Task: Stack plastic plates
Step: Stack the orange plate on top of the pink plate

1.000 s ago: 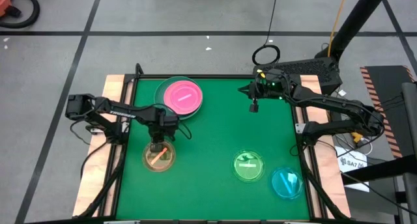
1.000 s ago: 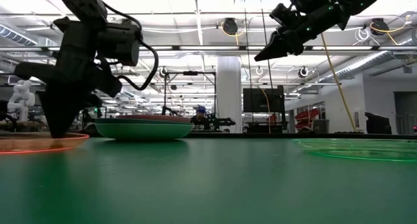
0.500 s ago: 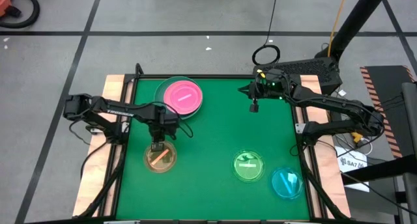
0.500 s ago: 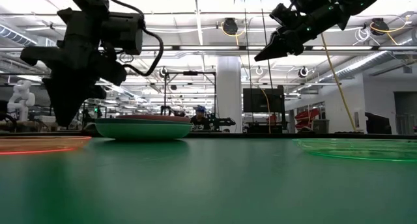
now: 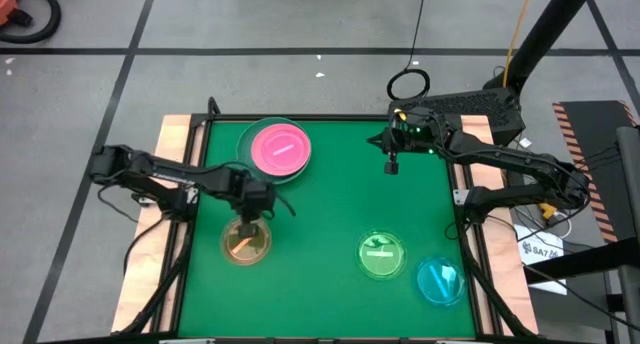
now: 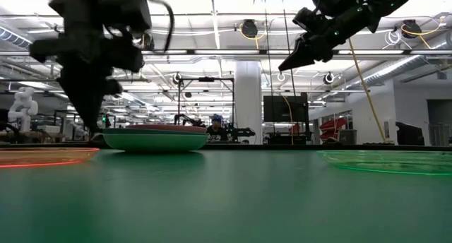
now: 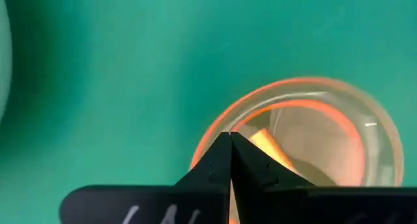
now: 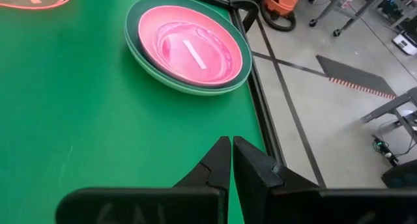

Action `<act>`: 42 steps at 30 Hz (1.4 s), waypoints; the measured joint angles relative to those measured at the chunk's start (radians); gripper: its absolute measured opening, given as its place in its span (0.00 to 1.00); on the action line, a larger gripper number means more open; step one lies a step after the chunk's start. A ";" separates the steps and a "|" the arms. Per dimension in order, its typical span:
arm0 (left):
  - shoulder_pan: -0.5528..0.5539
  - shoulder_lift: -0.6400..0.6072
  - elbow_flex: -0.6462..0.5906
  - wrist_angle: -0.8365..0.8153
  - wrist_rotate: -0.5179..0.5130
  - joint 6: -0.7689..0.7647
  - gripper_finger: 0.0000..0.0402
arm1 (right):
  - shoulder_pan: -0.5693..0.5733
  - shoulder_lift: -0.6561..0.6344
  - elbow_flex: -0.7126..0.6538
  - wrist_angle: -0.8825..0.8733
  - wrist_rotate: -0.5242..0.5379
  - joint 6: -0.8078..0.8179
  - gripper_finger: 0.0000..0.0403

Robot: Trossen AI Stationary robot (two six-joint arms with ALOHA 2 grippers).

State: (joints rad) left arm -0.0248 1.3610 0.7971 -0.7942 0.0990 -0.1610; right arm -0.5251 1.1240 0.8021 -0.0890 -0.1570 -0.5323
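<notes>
A small amber plate (image 5: 245,246) (image 7: 313,139) lies flat on the green mat near the left edge. My left gripper (image 5: 247,227) (image 7: 230,136) (image 6: 93,133) hangs just above its rim, shut and holding nothing. A pink plate (image 5: 277,149) (image 8: 189,48) tops a stack with dark teal and light green rims at the far left. A small green plate (image 5: 382,256) and a small cyan plate (image 5: 440,281) lie flat near the right front. My right gripper (image 5: 391,166) (image 8: 231,140) is shut and raised over the far right part of the mat.
Wooden boards (image 5: 150,274) and a black frame rail (image 8: 257,129) border the mat. Open mat (image 5: 330,204) lies between the plate stack, the amber plate and the green plate. The room with racks and equipment shows beyond the far edge.
My left gripper has risen from the amber plate and shifted slightly toward the table's right, its wrist turning as it went. The amber plate has stayed flat on the mat. My right arm has kept still.
</notes>
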 joint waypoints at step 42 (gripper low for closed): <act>-0.097 -0.130 -0.273 0.177 -0.178 -0.260 0.49 | 0.000 0.000 0.000 0.099 -0.001 -0.002 0.03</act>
State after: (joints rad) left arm -0.1219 1.2308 0.5243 -0.6176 -0.0794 -0.4212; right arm -0.5251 1.1244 0.8021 0.0104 -0.1581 -0.5343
